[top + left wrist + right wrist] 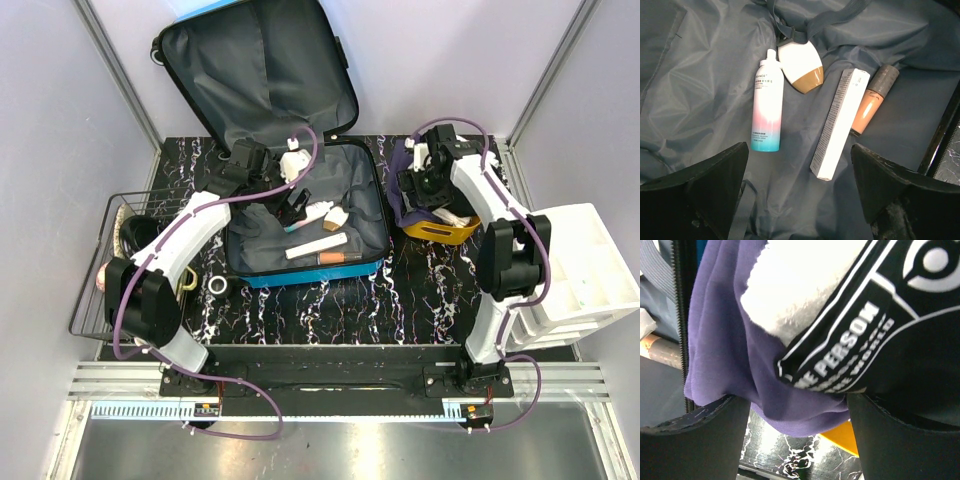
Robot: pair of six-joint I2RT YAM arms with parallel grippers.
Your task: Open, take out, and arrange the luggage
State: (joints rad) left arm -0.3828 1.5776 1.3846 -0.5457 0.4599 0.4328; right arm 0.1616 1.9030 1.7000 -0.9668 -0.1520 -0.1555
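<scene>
The blue luggage (300, 278) lies open mid-table, its lid (260, 70) propped up at the back. On its grey lining (700, 90) lie a pink-teal spray bottle (767, 107), a white-gold compact (800, 67), a long white box (840, 122) and an orange tube (870, 102). My left gripper (295, 205) hovers over them, open and empty in its wrist view (800, 195). My right gripper (415, 195) is open (797, 440) at a purple cloth (725, 340) and a black printed garment (890, 340) over the orange bin (840, 437).
The orange bin (440, 232) stands right of the luggage, a white compartment organiser (590, 270) at the far right. A wire basket (110, 270) with items stands left. A tape roll (218, 285) lies by the luggage's front left corner. A white towel (800, 285) lies on the garments.
</scene>
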